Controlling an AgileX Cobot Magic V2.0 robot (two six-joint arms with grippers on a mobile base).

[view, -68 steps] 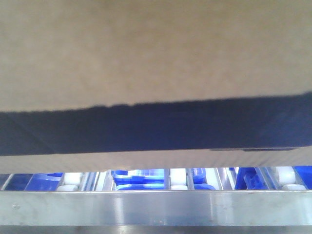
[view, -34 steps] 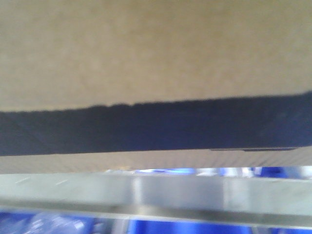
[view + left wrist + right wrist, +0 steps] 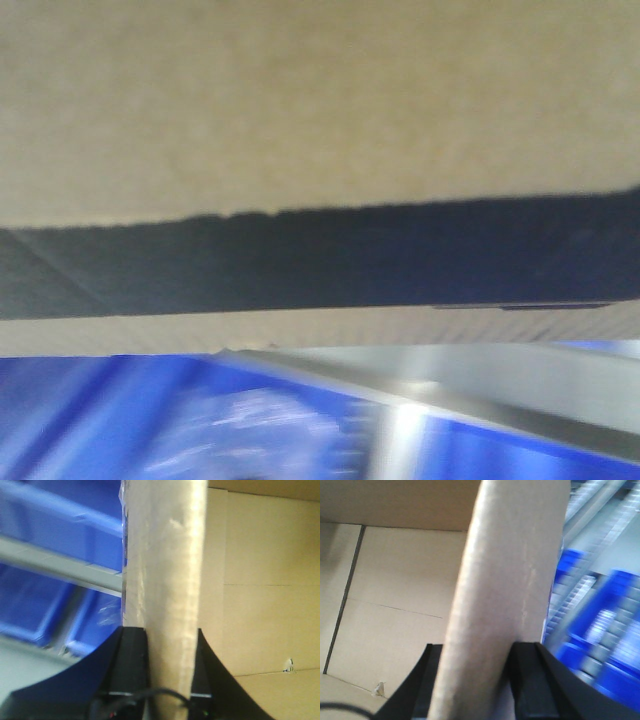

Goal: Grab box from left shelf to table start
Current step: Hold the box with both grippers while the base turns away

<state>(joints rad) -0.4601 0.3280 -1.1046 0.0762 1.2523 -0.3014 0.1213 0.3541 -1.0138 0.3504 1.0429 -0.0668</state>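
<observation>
The brown cardboard box [image 3: 320, 100] fills the upper front view, very close, with its black printed band [image 3: 320, 262] across the middle. My left gripper [image 3: 170, 655] is shut on the box's left wall [image 3: 165, 580], one finger outside, one inside. My right gripper [image 3: 475, 680] is shut on the box's right wall [image 3: 510, 580] the same way. The box's empty inside [image 3: 265, 590] shows in both wrist views. A silvery metal shelf ledge [image 3: 480, 385] runs slanted below the box. The white table is out of view.
Blue plastic bins [image 3: 150, 420] sit blurred below the box in the front view. More blue bins [image 3: 45, 540] and a grey shelf rail [image 3: 60, 565] lie left of the left gripper. Blue bins [image 3: 605, 640] lie right of the right gripper.
The box stays fixed in the front view while the background shifts: the metal ledge has moved up and now slants, and blue bins replace the rollers below. The view is motion-blurred.
</observation>
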